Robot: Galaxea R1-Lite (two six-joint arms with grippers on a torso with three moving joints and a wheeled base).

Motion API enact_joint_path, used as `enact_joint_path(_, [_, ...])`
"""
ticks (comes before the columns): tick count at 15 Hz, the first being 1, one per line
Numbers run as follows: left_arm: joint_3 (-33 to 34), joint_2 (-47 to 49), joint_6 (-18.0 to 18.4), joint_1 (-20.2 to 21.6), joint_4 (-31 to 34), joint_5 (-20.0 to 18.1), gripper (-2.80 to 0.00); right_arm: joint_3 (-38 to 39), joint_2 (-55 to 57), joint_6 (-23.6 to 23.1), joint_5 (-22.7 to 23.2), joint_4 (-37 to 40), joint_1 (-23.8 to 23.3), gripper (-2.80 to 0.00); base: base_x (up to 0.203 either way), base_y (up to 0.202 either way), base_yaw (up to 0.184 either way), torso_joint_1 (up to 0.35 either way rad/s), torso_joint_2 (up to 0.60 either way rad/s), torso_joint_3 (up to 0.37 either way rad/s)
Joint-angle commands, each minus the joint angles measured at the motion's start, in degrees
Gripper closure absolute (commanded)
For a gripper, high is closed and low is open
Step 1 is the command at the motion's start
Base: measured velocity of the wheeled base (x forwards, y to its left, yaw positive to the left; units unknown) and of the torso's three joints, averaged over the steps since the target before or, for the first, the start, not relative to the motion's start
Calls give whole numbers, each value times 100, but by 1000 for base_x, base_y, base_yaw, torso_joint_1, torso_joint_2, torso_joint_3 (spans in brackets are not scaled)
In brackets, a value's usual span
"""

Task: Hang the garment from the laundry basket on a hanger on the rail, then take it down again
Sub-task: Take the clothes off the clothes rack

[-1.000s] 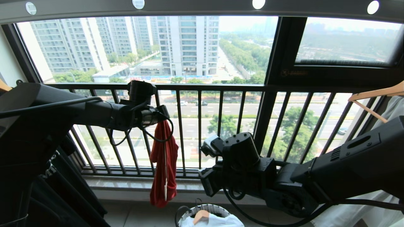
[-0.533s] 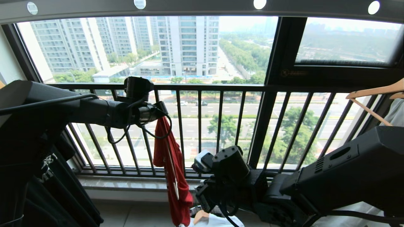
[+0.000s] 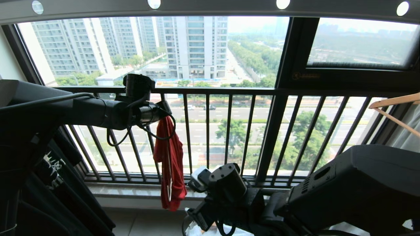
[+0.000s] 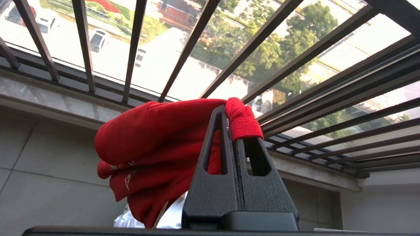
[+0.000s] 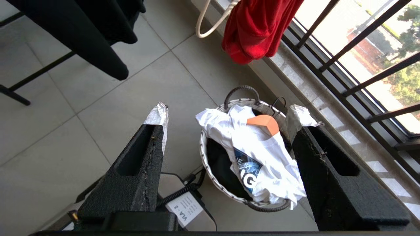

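Observation:
The red garment (image 3: 169,164) hangs bunched in front of the window bars, and my left gripper (image 3: 165,113) is shut on its ribbed collar. Up close, the fingers (image 4: 229,108) pinch the red cloth (image 4: 157,137). A thin white cord (image 3: 169,183) runs down along the folds, and its loop (image 5: 198,26) shows beside the hem. The grey rail (image 3: 213,7) with round holes runs overhead. The laundry basket (image 5: 202,145) stands on the floor by the sill. My right gripper (image 5: 231,111) hovers above it, open and empty.
A white printed T-shirt (image 5: 262,154) and a wooden hanger end (image 5: 264,124) fill the basket. Black garments (image 3: 65,196) hang at the left and a wooden hanger (image 3: 393,105) at the right. The dark window railing (image 3: 229,131) is close behind. A cabled box (image 5: 183,206) lies beside the basket.
My right arm has sunk lower and moved left toward the basket, and its jaws have opened. The red garment swung out and back. The left gripper kept its grip.

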Motion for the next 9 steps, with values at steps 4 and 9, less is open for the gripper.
enact_joint_path(4, [-5,-116,-26,49,-8,-10,0,-9,374,-27,-13,-681,125,-280,0,0,0,0,0,0])
enact_joint_path(9, [-5,-252,-100,67,-3,-20,0,-7,383,-27,-12,-705,125,-280,0,0,0,0,0,0])
